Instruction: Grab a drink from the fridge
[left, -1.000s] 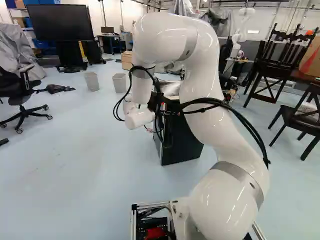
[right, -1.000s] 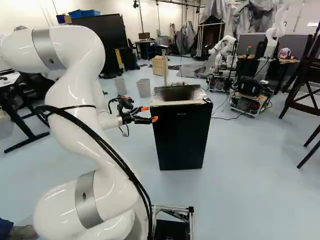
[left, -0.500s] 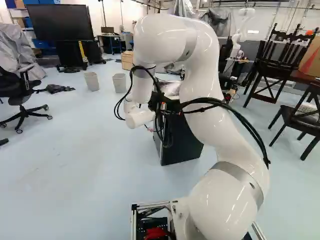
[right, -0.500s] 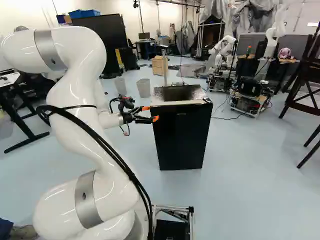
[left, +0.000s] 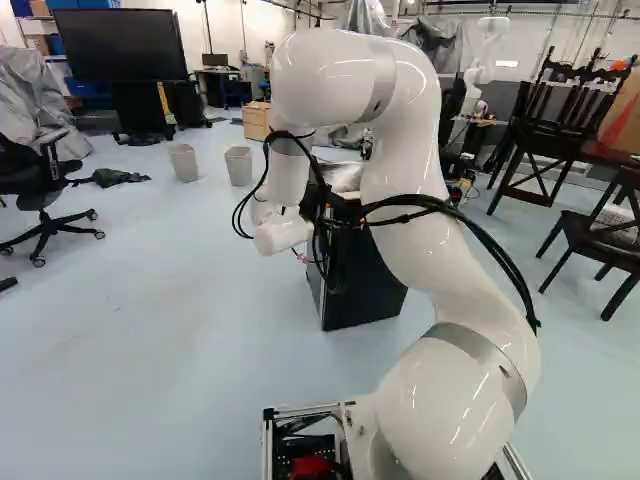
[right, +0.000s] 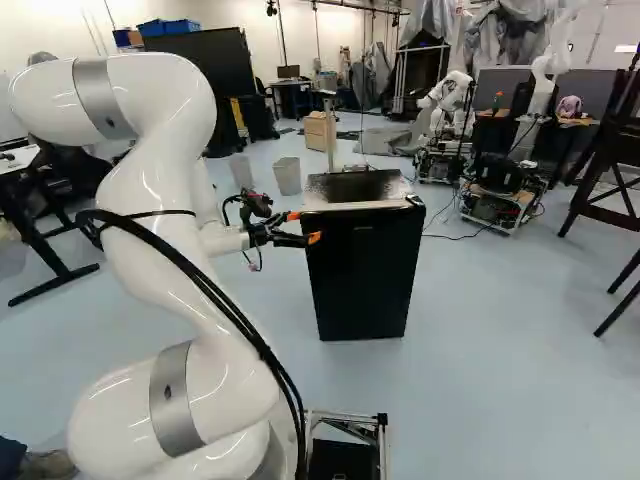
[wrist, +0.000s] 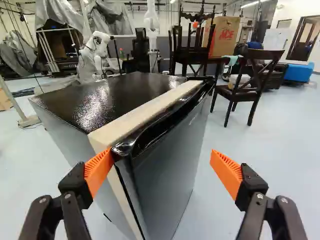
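Observation:
In the right base view my gripper (right: 304, 227) is at the upper left corner of the black fridge (right: 362, 275), its orange tips overlapping the door front. The wrist view shows the gripper (wrist: 161, 157) open, with the fridge's near top corner between its fingers. One orange pad (wrist: 98, 169) is at that corner by the pale strip, touching or nearly so; the other stands off in front of the door (wrist: 167, 172). The door looks closed, and the inside of the fridge is hidden. The left base view has the fridge (left: 365, 285) partly behind my arm.
Two grey bins (left: 239, 166) stand beyond the fridge to its left. An office chair (left: 45, 190) is at the left of the left base view, dark wooden chairs (left: 600, 225) at its right. Another robot (right: 448, 100) stands at the back, near a wheeled cart (right: 497, 195).
My arm has shifted slightly, carrying the gripper a little to the right across the fridge's corner in the right base view. The base and the fridge have stayed where they were.

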